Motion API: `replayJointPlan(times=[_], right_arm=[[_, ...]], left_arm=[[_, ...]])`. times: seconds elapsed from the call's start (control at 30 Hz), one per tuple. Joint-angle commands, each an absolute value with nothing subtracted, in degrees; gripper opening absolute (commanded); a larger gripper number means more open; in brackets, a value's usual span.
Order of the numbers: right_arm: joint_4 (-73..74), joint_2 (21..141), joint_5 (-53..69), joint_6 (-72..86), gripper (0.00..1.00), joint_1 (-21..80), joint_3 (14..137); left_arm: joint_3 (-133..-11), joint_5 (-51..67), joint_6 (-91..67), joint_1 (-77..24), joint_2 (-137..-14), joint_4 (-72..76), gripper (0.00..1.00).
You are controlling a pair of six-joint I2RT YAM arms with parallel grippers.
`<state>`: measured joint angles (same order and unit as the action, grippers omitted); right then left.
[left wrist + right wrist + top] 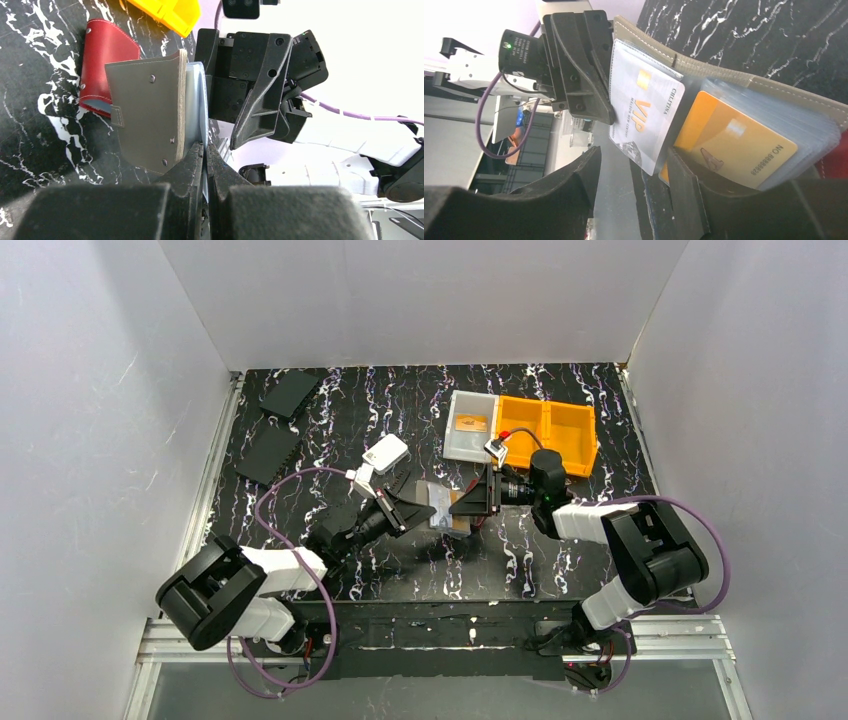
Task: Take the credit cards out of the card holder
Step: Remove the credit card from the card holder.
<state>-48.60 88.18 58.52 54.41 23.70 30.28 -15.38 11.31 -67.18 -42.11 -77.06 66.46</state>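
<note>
Black marbled table (400, 400), white walls (420, 300); left gripper (205, 148) pinches card holder (145, 110); right gripper (634, 154) parted.

place: robot lab | cues: white enclosure walls (420, 300), aluminium rail (213, 475)
</note>
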Motion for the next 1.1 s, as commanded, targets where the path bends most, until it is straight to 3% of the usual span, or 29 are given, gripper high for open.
replayJointPlan(times=[0.0, 0.53, 0.83, 1.07], right_arm=[[-60.0, 89.4, 60.6, 63.9, 0.59, 23.7, 33.4], [-72.9, 90.7, 61.3, 78.3, 0.53, 23.7, 35.7], [-76.6, 89.1, 61.2, 81.5, 0.32, 22.9, 36.4], [-74.6, 87.4, 60.6, 79.5, 0.05, 21.6, 35.7]], left_arm=[[-18.9, 10.0, -68.3, -42.0, -73.9, 72.8, 0.00], [-22.5, 11.5, -69.2, -42.0, -72.5, 72.5, 0.00], [-19.9, 11.0, -68.1, -42.0, -70.6, 69.9, 0.00], [-19.1, 10.8, -68.0, -42.0, -70.1, 68.3, 0.00]])
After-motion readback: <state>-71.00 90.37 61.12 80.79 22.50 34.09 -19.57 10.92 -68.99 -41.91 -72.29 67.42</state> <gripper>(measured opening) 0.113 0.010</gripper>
